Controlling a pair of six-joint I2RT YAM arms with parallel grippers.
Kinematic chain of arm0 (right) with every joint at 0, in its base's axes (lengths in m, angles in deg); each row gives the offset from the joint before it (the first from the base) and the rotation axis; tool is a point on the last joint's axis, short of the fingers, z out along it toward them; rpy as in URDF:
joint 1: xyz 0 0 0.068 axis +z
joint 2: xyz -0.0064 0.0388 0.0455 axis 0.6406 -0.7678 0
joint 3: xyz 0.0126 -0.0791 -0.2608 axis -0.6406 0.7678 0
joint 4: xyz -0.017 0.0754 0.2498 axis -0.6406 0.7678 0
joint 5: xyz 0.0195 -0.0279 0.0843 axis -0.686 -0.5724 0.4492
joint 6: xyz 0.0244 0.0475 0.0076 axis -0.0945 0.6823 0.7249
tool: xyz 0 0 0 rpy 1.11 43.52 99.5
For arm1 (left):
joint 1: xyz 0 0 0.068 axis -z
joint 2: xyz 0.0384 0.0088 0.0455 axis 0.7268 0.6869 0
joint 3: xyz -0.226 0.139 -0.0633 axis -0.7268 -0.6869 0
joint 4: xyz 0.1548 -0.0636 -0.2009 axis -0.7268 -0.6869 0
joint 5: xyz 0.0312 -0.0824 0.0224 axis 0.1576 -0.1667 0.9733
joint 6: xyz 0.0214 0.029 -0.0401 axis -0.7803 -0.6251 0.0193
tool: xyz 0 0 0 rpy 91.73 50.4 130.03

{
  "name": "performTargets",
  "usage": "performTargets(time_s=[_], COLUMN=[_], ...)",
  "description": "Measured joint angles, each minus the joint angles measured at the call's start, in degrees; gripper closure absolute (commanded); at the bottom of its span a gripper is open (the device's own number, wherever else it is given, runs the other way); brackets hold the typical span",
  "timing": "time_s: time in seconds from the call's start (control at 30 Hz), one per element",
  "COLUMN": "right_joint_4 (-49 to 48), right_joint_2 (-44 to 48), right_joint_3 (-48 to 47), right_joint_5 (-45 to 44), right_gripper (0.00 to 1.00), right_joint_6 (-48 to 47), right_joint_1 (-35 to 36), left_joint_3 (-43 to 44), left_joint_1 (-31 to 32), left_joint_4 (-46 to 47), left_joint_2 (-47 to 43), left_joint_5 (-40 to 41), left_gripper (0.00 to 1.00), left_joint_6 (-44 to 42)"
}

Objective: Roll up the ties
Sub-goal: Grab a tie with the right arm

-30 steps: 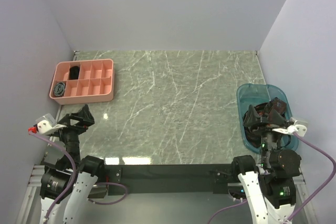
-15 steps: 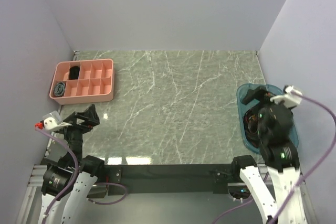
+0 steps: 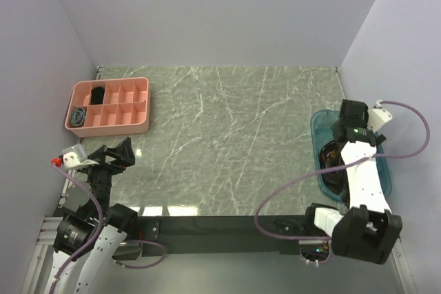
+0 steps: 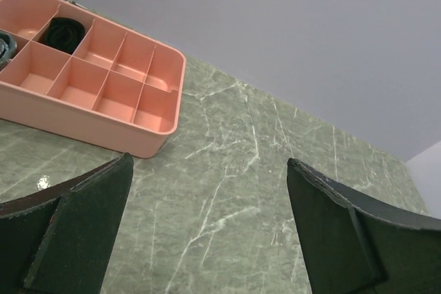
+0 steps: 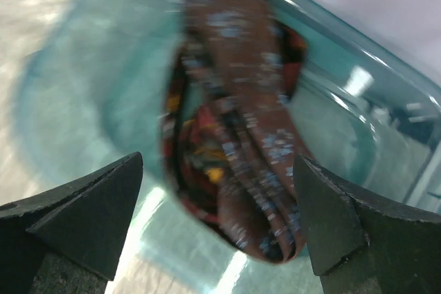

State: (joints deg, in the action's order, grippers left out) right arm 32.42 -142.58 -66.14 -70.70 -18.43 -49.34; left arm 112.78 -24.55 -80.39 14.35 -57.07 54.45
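Two ties look done: a black coil [image 4: 65,30] and a grey-blue coil [image 3: 79,115], each in its own compartment near the left end of the pink tray [image 4: 89,129]. The other compartments I can see hold nothing.

One brown-maroon patterned tie [image 5: 234,122] is not rolled. It lies bunched and folded over itself inside the teal bin [image 3: 318,120] at the right edge of the table [image 3: 234,135]. I can't make out its pointed ends.

Right hand [image 5: 217,163]: jaws spread wide, holding nothing, poised over the bin with one finger on each side of the heap in the wrist view. That view is blurred, so I can't tell whether the tips touch fabric.

Left hand [image 4: 208,163]: also wide and empty, near the front-left of the table, facing the tray but well apart from it.

My read of the step: fetching the next tie from the bin, with the grasp not yet made.

The next move likely needs:
- Lower the hand and pinch a top fold, ideally close to one end.
- Lift it clear of the bin wall.
- Lay it out as a strip mid-table, where both hands can reach it.

Risk: the pinch catches several layers and the tie comes out as a clump. The left hand would probably have to pin one end to straighten it before rolling.
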Motion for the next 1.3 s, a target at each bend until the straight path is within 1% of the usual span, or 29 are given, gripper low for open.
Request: performTargets(time_s=[0.1,0.17,0.27,0.4,0.5,0.6,0.63,0.67,0.73,0.77,0.83,0.87,0.9,0.93,0.97,1.17,1.3], right_joint_4=[-0.8,-1.1,-2.4,-5.4,-7.2,-8.7,-9.2,-10.1,-11.2,-11.7,-12.3,-12.6,-12.8,-12.9,-12.8,-11.9,-11.0], right_joint_2=[-2.1,-3.6,-5.3,-5.3,-5.4,-5.6,-6.0,-6.4,-7.2,-7.5,-7.6,-7.5,-7.3,-7.1,-6.5,2.0,6.9], right_joint_3=[2.1,3.2,4.8,10.1,14.1,16.1,16.4,16.7,17.1,17.2,17.3,17.3,17.3,17.3,17.3,17.2,15.5], right_joint_5=[2.2,3.1,4.2,6.2,7.7,8.7,9.0,9.4,9.9,10.3,10.6,10.7,10.7,10.7,10.7,11.1,11.1], right_gripper=[0.05,0.05,0.05,0.02,0.02,0.02,0.05,0.17,0.35,0.51,0.67,0.81,0.87,0.96,1.0,1.0,1.0], right_joint_6=[2.3,3.4,4.5,5.8,6.5,6.9,6.9,7.0,6.9,6.8,6.9,6.9,6.6,6.6,6.6,6.1,5.7], right_joint_1=[-5.9,-8.2,-10.0,-12.5,-13.7,-14.1,-14.2,-14.4,-14.7,-14.8,-14.8,-14.8,-14.8,-14.8,-14.9,-14.9,-14.4], left_joint_3=[0.0,0.0,0.0,-0.2,-0.2,-0.2,-0.2,-0.2,-0.2,-0.2,-0.2,-0.2,-0.2,-0.2,-0.2,-0.2,-0.2], left_joint_1=[0.6,0.8,1.4,2.4,3.2,3.5,3.5,3.5,3.5,3.5,3.5,3.5,3.5,3.5,3.5,3.5,3.5], left_joint_4=[0.1,0.2,0.3,0.3,0.3,0.3,0.3,0.3,0.3,0.3,0.3,0.3,0.3,0.3,0.3,0.3,0.3], left_joint_2=[0.0,0.0,0.0,0.0,0.0,0.0,0.0,0.0,0.0,0.0,0.0,0.0,0.0,0.0,0.0,0.9,2.8], left_joint_5=[0.0,0.0,0.2,0.2,0.2,0.2,0.2,0.2,0.2,0.1,0.1,0.1,0.1,0.1,0.1,-0.2,-0.7], left_gripper=[0.0,0.01,0.0,0.0,0.01,0.0,0.0,0.0,0.01,0.01,0.01,0.0,0.0,0.01,0.01,0.01,0.01], left_joint_6=[-0.2,-0.3,-0.4,-0.6,-0.9,-1.0,-1.1,-1.1,-1.1,-1.1,-1.0,-1.1,-1.0,-1.0,-1.0,-1.0,-1.0])
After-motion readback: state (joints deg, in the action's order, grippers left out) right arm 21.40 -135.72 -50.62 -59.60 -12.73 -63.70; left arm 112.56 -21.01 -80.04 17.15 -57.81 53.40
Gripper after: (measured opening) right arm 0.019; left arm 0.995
